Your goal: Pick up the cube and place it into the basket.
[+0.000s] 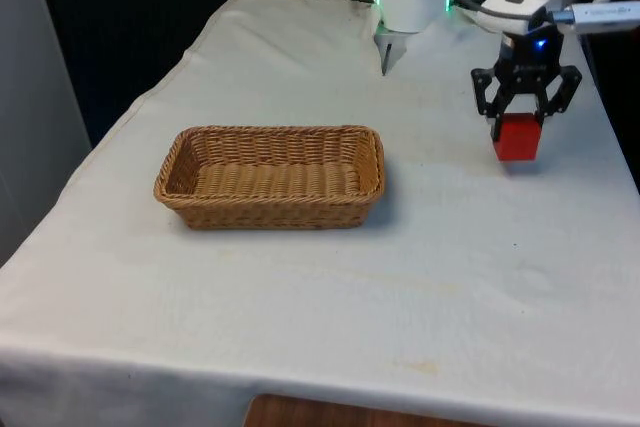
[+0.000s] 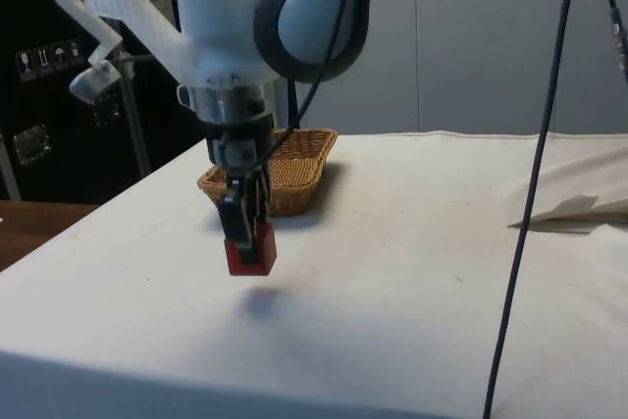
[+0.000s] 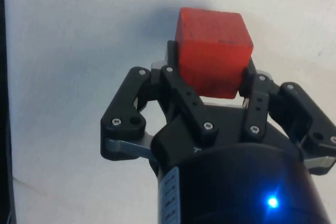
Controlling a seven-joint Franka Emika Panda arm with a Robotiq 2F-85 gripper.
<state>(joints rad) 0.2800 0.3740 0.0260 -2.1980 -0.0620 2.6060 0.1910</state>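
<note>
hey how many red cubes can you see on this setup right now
1. The red cube is clamped in the gripper, lifted off the white cloth towards the front view's right, apart from the wicker basket, whose visible inside holds no other cube.

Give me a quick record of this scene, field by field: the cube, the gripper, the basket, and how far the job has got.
cube: red cube, held off the white cloth; its shadow lies beneath it in the side view
gripper: black gripper, closed on the cube's sides, pointing down
basket: woven wicker basket, rectangular, nothing inside, towards the front view's left
cube versus basket: apart; cube is on the front view's right
progress: cube picked up, not yet placed in the basket
</note>
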